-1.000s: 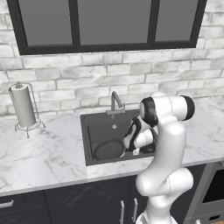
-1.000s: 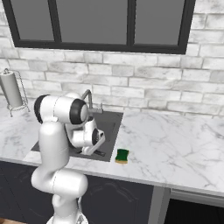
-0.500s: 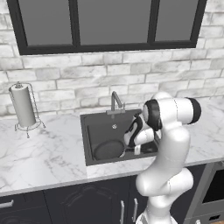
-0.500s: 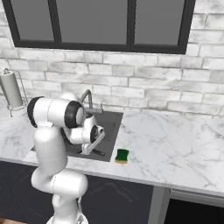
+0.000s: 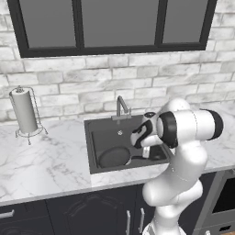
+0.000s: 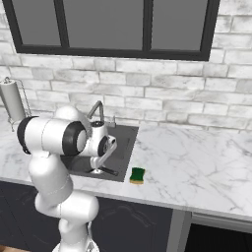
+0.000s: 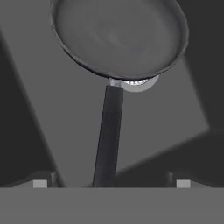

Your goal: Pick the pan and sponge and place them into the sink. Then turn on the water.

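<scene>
Pan (image 5: 114, 156) in sink (image 5: 92, 151), sponge (image 6: 138, 175) on counter, fingers (image 7: 39, 183) wide, empty.

I see a glossy white arm (image 5: 183, 183) of rounded, tubular segments, with dark grey-black bands at the joints and a black end cap on the big upper joint. The hand (image 6: 102, 147) is white with dark trim. No visible cables or markings.

Paper towel roll (image 5: 24, 110) upright on marble counter (image 5: 46, 160), seemingly.
</scene>
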Robot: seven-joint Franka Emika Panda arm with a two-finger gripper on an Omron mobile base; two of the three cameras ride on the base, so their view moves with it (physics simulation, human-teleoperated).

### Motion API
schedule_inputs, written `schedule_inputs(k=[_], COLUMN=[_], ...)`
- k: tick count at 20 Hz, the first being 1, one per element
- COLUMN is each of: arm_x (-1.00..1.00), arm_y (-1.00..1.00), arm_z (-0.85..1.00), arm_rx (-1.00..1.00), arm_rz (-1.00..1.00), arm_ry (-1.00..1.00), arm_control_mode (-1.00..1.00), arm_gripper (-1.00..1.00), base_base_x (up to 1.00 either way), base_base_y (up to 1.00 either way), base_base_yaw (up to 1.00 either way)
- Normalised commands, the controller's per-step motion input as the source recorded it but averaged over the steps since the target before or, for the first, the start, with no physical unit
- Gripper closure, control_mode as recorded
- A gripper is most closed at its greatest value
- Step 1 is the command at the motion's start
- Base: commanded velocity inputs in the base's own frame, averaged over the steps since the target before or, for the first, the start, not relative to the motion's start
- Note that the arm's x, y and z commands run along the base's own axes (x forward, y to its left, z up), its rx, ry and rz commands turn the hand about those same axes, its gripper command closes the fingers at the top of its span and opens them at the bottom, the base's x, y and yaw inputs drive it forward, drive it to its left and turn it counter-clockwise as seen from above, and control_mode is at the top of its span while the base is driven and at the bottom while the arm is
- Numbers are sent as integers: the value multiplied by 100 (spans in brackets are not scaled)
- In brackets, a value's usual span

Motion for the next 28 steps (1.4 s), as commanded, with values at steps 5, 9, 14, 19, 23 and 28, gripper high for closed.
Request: schedule_inputs(k=[5,9,14,19,23,28], arm_x=[-5,-2,-1,-12,-12,-8], arm_y=[0,0,-7,-18,-18,-9], arm_z=[50,52,47,29,19,11], arm_rx=[3,1,0,1,3,1], arm_rz=[1,0,-1,-9,-15,-19], arm_ry=[-1,-1,0,0,2,0], arm_control_mode=[-100,-100,-100,-100,-100,-100], arm_gripper=[-100,-100,-100,-100,-100,-100], base_base_x=[0,0,0,0,0,0], base_base_y=[0,0,0,0,0,0], base_base_yaw=[0,0,0,0,0,0])
